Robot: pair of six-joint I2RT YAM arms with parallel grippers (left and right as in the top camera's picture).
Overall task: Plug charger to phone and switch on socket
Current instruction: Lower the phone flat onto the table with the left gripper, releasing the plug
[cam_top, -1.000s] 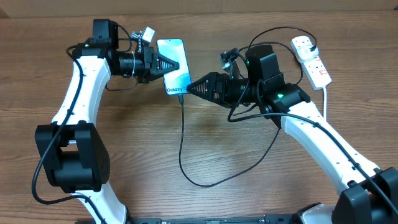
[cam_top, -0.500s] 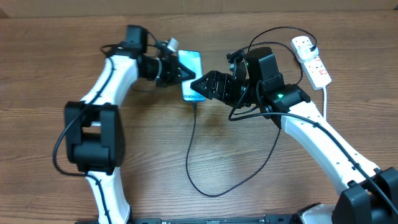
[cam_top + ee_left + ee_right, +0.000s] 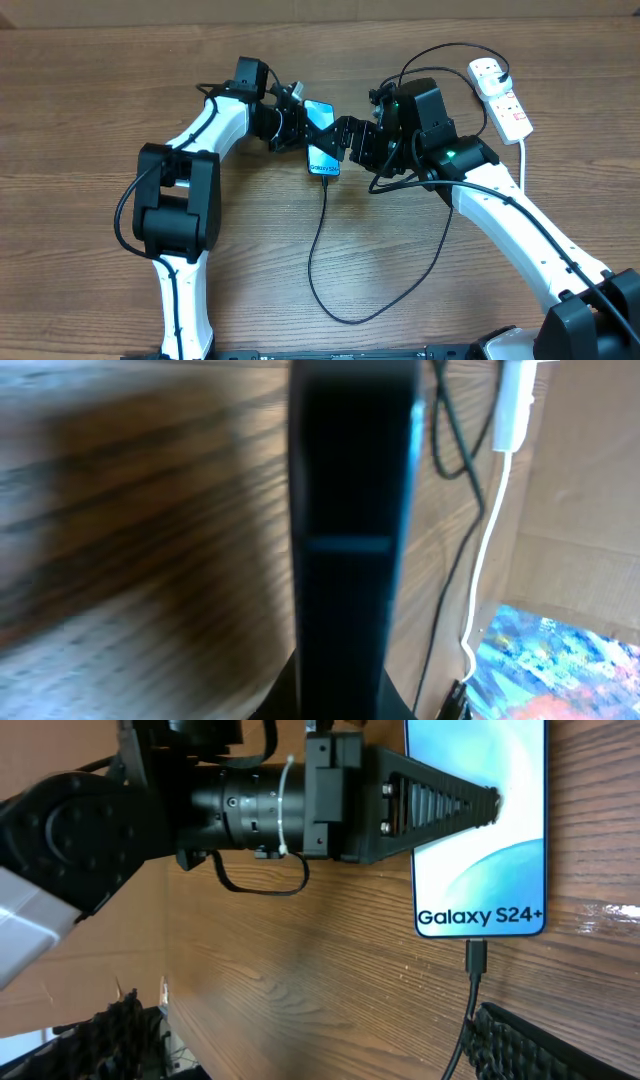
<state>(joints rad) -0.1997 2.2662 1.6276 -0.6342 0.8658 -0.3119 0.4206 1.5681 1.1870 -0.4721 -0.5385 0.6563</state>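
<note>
Wooden table [image 3: 80, 120], left claw [image 3: 488, 805] pinching phone [image 3: 480, 870], charger [image 3: 476, 960] plugged in, right claw [image 3: 343, 140] just beside, grip unclear

Brown wood-grain table [image 3: 100, 120]. White socket [image 3: 497, 92] lies flat at far right edge, its white cord [image 3: 522, 160] trailing toward the near side. Black charger [image 3: 309, 270] cable runs over the wood in a wide loop near the middle, its connector tip [image 3: 476, 955] at the phone's [image 3: 322, 155] lower edge. Phone is mid-table; can't tell if it rests on the wood.
</note>
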